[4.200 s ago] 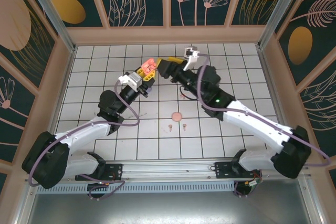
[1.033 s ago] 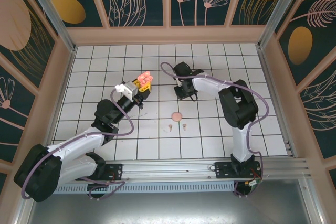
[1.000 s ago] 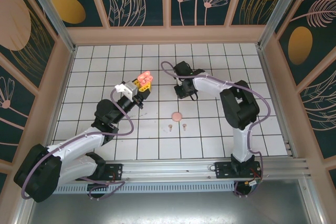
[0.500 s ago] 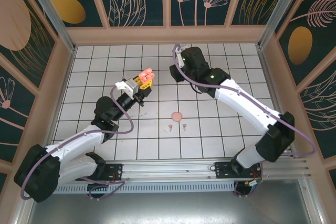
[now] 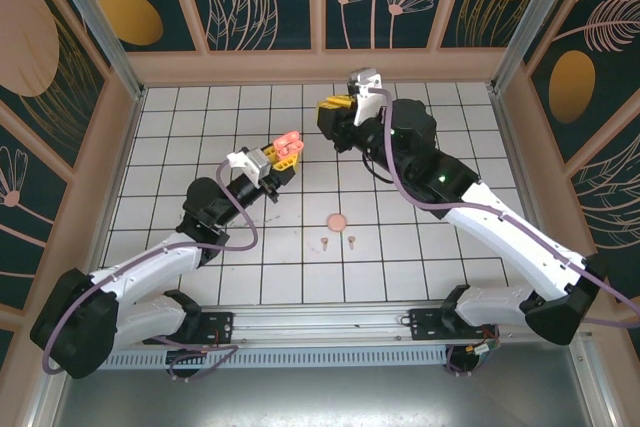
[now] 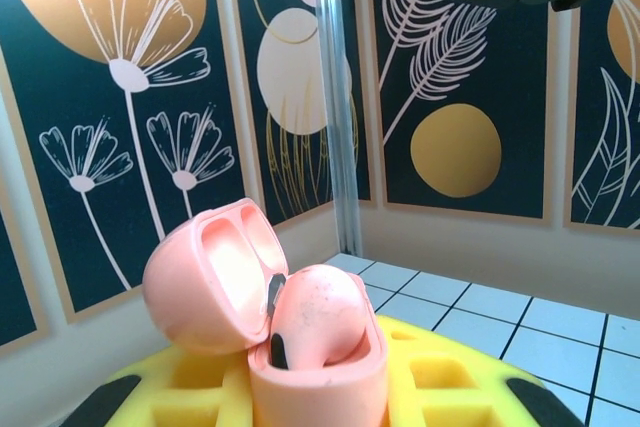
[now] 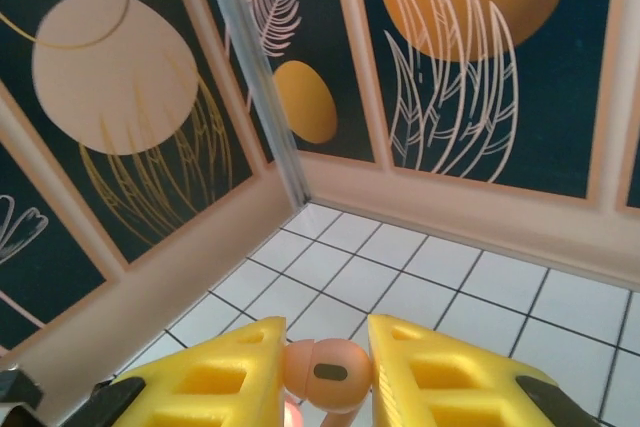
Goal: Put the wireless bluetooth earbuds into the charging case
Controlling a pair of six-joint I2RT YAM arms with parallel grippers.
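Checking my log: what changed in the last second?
The right claw lifted off the tiles toward the back wall and now pinches a coral-pink earbud. The left claw kept its open coral-pink charging case, shifting slightly right. The pink puck and two earbuds on the tiles stayed put.

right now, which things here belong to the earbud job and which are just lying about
In the job: open pink plastic charging case, held by left gripper; coral-pink plastic earbud, pinched in right gripper; two tiny stemmed pink earbuds, lying loose.
Lying about: small round pink disc.
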